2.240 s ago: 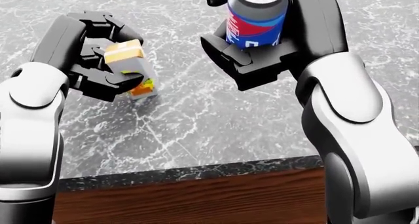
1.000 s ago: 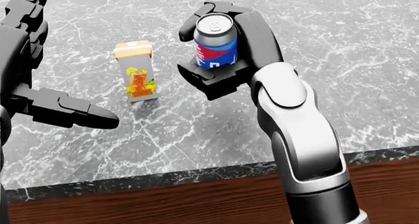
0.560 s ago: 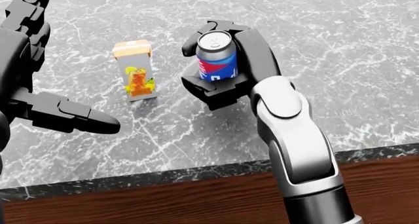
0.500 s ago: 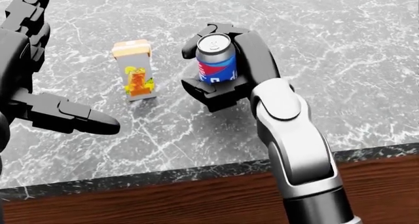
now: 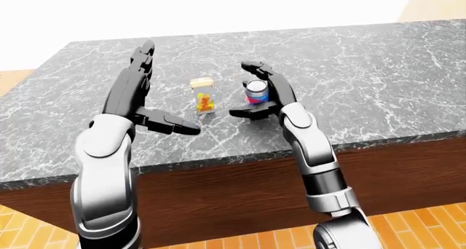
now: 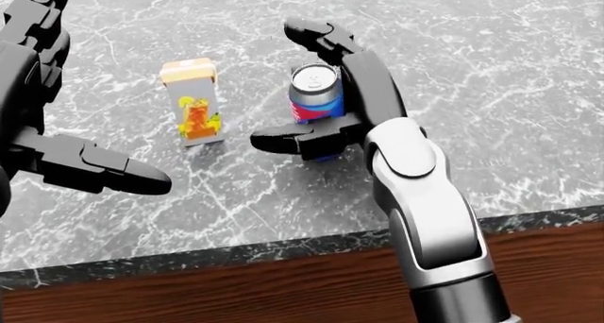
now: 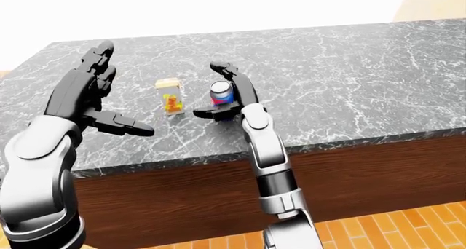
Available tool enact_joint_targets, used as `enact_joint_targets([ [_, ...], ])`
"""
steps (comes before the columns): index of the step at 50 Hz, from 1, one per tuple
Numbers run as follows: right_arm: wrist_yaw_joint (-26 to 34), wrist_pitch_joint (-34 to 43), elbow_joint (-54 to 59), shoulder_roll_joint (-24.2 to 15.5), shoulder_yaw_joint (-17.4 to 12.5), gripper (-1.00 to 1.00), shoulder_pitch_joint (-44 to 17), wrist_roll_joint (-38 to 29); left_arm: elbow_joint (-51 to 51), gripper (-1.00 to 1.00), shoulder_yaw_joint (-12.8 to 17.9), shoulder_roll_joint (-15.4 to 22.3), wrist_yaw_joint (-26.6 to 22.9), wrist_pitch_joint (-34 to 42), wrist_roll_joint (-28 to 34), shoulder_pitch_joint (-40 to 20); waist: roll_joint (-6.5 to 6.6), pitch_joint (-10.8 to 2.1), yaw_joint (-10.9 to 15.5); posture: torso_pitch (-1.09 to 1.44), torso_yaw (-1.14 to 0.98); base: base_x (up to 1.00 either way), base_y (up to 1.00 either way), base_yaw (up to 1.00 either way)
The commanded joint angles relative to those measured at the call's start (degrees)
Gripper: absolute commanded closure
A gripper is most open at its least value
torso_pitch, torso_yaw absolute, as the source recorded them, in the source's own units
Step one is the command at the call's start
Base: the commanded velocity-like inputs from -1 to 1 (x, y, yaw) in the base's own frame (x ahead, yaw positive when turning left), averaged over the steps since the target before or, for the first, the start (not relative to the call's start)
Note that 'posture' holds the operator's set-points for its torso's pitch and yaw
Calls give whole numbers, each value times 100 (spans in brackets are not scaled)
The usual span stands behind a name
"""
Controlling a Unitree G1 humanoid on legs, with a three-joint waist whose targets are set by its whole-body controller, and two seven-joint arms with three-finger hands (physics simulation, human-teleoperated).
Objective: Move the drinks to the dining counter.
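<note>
A blue and red soda can (image 6: 315, 101) stands upright on the dark marble counter (image 6: 472, 68). My right hand (image 6: 306, 82) is open around it, thumb low at the can's left and fingers spread above it. Left of the can stands a small juice carton (image 6: 193, 103) with an orange picture, upright and untouched. My left hand (image 6: 57, 103) is open at the head view's left edge, well apart from the carton, its thumb pointing right below the carton.
The counter's near edge (image 6: 283, 248) runs across the bottom of the head view over a brown wooden face (image 6: 236, 295). In the left-eye view the long counter stretches to the right (image 5: 408, 63), with orange tiled floor (image 5: 430, 227) below.
My right hand lowered the can onto the counter and has now spread its fingers off it. The carton and left hand have stayed put over the last second.
</note>
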Motion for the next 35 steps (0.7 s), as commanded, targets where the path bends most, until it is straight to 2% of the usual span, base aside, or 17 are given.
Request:
enact_joint_targets([
  [1,-13,-168,-250,-19,-23,-89,-200,14,-138,-100,46,50,35,-152,30,-159,18,-149,0,0,0,0,0,0],
  [5,-7,-72,-362,-48,-39,-98,-189,18,-196,-100,18,55,-4,-85,65,-169,16,-155,2,0,0,0,0,0],
  [13,47,142,-947,-234,-184,-88,94,188,-180,-100,34,26,-10,-145,83,-127,-3,-145,15,0,0,0,0,0],
  [22,36,467,-1730,-522,-404,-87,439,542,-271,-100,115,80,-63,-97,51,-94,-32,-145,24,0,0,0,0,0],
  [25,15,791,-2246,-650,-537,-89,535,720,-385,-100,248,153,-101,-18,-17,-58,-37,-144,23,0,0,0,0,0],
  [27,-22,1013,-2575,-766,-686,-100,580,904,-475,-100,370,220,-111,50,-102,-41,-39,-142,27,0,0,0,0,0],
  [32,-188,1681,-3545,-1046,-919,-100,712,1340,-797,-100,648,412,-62,214,-368,57,-50,-118,37,0,0,0,0,0],
  [35,-292,2089,-4342,-1311,-1292,-100,1008,1686,-1068,-100,1030,571,-134,296,-683,168,-54,-103,34,0,0,0,0,0],
])
